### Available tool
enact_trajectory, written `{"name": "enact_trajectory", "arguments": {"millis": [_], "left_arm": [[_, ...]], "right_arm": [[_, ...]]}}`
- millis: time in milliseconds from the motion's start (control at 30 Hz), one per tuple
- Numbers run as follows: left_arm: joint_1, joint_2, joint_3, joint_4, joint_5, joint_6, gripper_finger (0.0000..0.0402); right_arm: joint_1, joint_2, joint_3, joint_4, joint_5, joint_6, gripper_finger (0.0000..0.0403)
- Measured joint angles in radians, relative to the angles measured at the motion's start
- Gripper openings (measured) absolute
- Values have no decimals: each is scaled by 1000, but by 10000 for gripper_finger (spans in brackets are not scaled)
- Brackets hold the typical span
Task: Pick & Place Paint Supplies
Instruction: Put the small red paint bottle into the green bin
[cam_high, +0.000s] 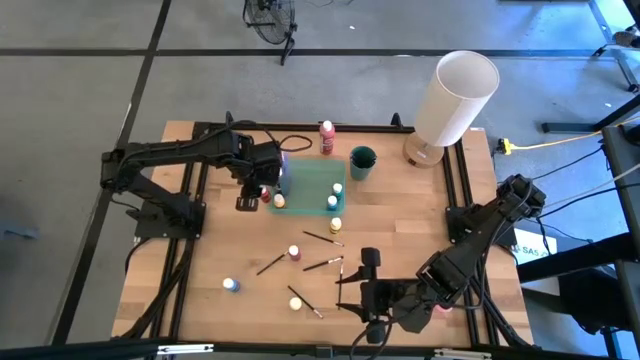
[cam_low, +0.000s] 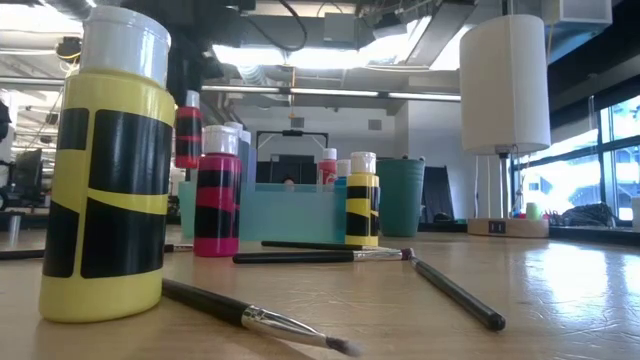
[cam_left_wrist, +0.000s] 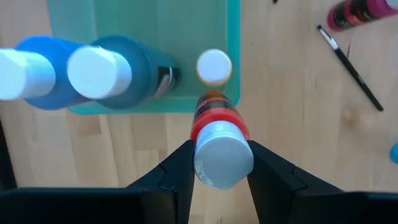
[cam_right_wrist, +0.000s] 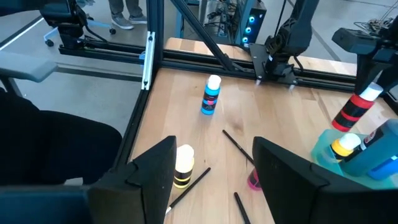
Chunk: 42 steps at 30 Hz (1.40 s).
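One red bottle (cam_left_wrist: 219, 134) is pinched in the left hand (cam_left_wrist: 214, 171) over the teal tray (cam_high: 305, 180) rim; it could topple outside. Right hand (cam_right_wrist: 211, 168) hangs wide, empty.

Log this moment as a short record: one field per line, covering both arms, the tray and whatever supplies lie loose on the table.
left gripper: shut on the red bottle, holding it at the edge of the teal tray
right gripper: fingers open and empty, near the table's front edge
tray contents: blue bottles and an orange bottle
outside tray: teal cup, white cylinder
loose on table: pink bottle, blue bottle, yellow bottle, several brushes
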Motion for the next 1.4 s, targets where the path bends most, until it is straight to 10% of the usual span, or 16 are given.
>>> {"name": "enact_trajectory", "arguments": {"millis": [1400], "left_arm": [[22, 6, -17, 43, 11, -1, 121]], "right_arm": [[0, 0, 0, -10, 1, 4, 216]]}}
